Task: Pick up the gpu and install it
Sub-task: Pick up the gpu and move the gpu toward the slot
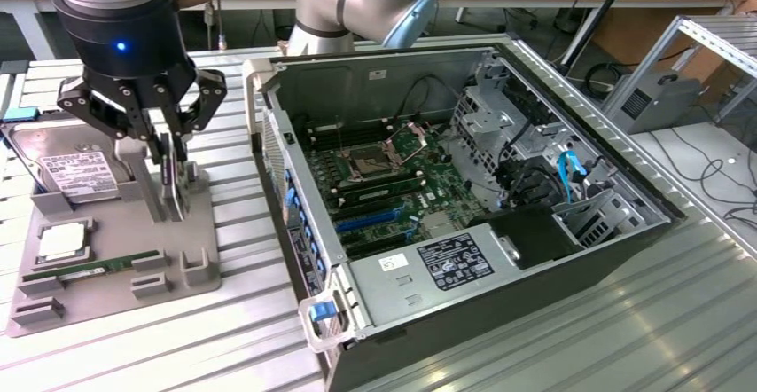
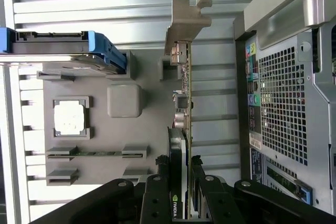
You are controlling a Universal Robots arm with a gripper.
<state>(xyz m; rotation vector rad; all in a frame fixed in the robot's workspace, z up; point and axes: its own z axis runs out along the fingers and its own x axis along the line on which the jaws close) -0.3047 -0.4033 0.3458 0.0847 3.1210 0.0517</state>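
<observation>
Pinching upright gpu (image 2: 185, 95), gripper (image 2: 180, 162) over grey tray (image 2: 149, 69); Nvidia logo (image 2: 175, 209) on card's dark side.

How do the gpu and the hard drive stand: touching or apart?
Apart. The wrist view shows a stretch of bare grey tray between the gpu and the hard drive.

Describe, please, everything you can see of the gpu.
The gpu is a thin card held on edge above the grey holder, beside the open computer case. One face carries a black cooler with a logo, the other is brownish circuit board. A silvery metal bracket caps one end. The gripper has its jaws closed on both faces near the other end.
</observation>
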